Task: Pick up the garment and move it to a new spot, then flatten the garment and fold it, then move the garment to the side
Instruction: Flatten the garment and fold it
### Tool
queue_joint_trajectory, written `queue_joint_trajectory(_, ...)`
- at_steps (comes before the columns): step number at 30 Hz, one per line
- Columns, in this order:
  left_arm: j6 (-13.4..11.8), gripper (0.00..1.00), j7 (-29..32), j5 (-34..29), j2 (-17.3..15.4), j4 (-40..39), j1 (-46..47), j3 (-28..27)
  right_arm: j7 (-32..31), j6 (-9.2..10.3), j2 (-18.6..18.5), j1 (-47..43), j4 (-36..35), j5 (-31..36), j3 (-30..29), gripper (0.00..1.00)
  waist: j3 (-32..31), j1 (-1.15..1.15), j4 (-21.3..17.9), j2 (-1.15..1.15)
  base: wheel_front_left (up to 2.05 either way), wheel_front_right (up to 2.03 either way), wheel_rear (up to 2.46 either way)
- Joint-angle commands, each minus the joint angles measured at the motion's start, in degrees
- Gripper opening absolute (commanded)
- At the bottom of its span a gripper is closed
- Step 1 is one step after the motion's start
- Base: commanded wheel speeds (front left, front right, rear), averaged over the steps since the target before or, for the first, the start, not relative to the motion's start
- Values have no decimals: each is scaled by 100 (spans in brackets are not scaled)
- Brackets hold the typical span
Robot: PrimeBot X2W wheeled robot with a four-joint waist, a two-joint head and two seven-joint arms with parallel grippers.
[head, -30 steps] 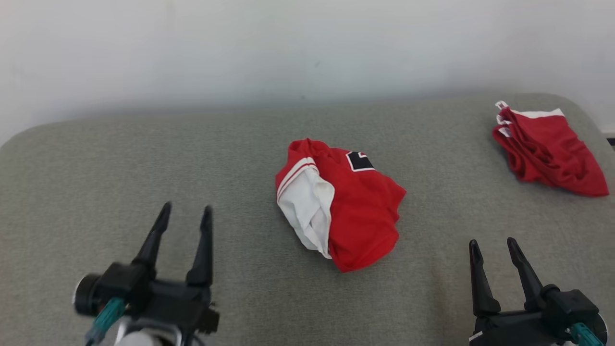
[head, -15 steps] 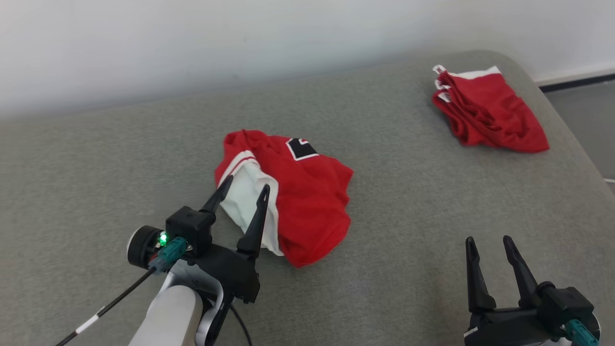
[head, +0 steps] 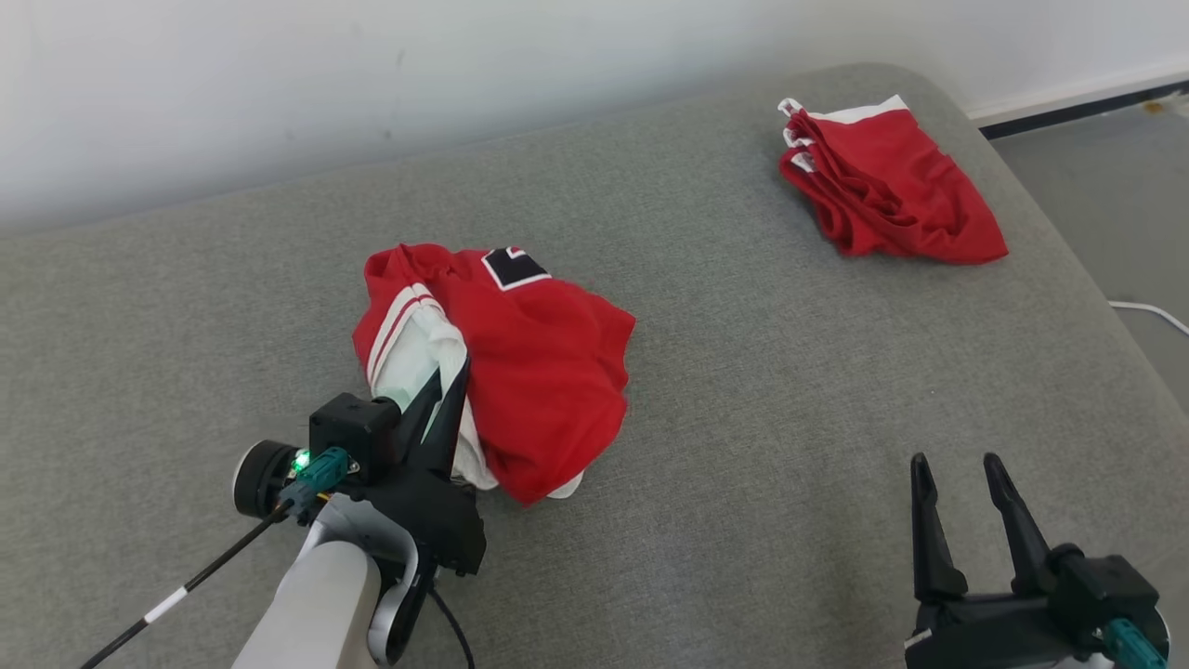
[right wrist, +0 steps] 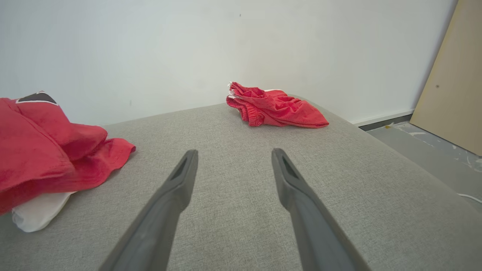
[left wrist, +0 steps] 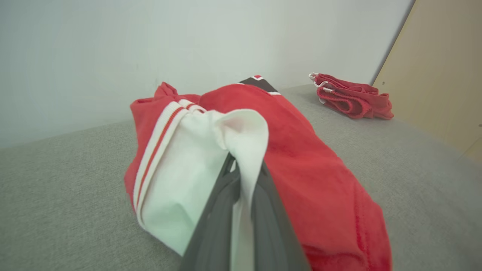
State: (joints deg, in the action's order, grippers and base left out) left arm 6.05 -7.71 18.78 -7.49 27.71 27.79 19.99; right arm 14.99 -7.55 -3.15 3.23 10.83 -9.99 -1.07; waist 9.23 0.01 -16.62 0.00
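Left wrist view: the left fingers (left wrist: pixel 218 218) pinch a fold of white cloth between them, closed tight on the near-left edge of the garment (left wrist: pixel 301 150), which lies crumpled near the middle of the grey cushion (head: pixel 743 390). The grip looks freshly made. Most of the bundle rests on the cushion, so the lift to a new spot appears not yet begun, and flattening, folding and setting aside are all left to do.

The pinched panel is thin, smooth white fabric that puckers into a soft peak above the fingertips. Beside it runs a white band with red stripes. The rest is soft red cloth in loose rolls, with a black patch (head: pixel 514 268) edged in white at the far side. It will likely sag and unroll when raised.

At the near right the right fingers (right wrist: pixel 177 195) stand wide apart and empty, well clear of the garment. A second red garment (head: pixel 892 204), folded into a flat wedge with white trim, sits at the far right corner. The cushion is coarse woven grey with rounded edges, against a plain pale wall (head: pixel 279 84).
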Motion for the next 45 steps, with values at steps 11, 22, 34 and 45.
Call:
queue_joint_trajectory(11, -153, 0, -239, 509, -45, -922, -1009, -223, 14, 13, -56, -275, 56, 60, -68, 100, -524, -1, 1053, 0, 0, 0, 0)
queue_joint_trajectory(22, -200, 36, -467, 736, 86, -503, -2124, -108, 14, 13, -127, -229, 186, 61, 11, 100, -528, -1, 1568, 0, 0, 0, 0)
queue_joint_trajectory(34, -387, 100, -758, 404, -138, -1518, -2279, -855, 15, 13, -196, -387, 160, 5, -46, 100, -710, -1, 1686, 0, 0, 0, 0)
queue_joint_trajectory(45, -454, 100, -750, -78, -451, -2270, -2934, -1912, 15, 13, -187, -469, 145, -61, 43, 100, -714, -1, 1718, 0, 0, 0, 0)
